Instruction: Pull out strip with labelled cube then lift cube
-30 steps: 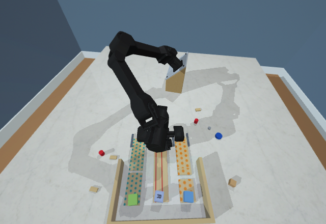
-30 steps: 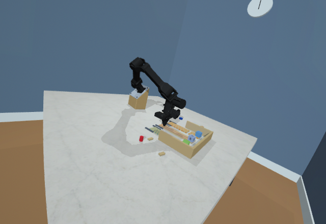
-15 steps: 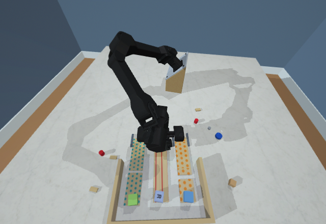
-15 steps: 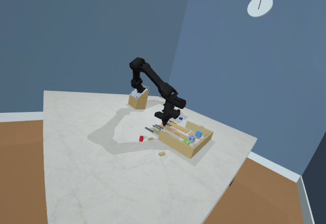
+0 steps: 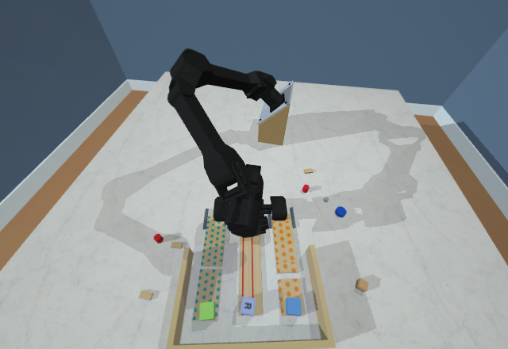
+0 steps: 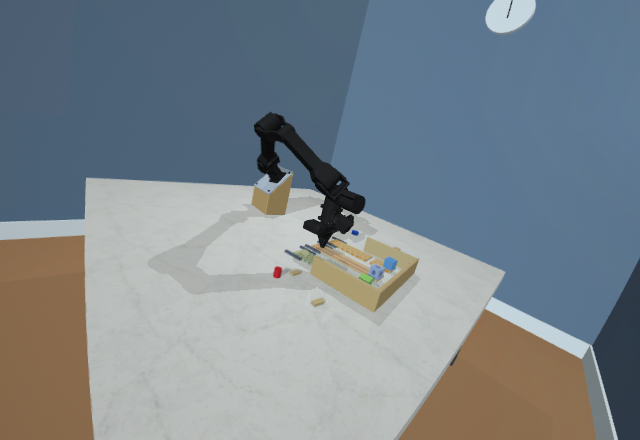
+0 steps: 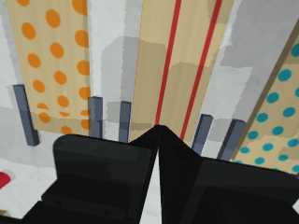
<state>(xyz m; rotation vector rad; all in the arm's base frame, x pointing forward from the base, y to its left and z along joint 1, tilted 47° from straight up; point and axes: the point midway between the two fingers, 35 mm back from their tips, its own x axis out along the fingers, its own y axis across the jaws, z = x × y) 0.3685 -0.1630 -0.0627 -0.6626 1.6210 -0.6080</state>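
The red-lined strip is in one piece and carries the pale blue cube marked R at its far end. The teal-dotted strip has a gap across it; a green block is on its far piece. The orange-dotted strip also has a gap; a blue block is on its far piece. My gripper is shut and empty, its tips at the near end of the red-lined strip. Whether they touch it, I cannot tell.
A wooden-walled tray surrounds the strips' far parts. Dark guide bars flank the near ends. Red cylinders, a blue disc and a brown block lie around.
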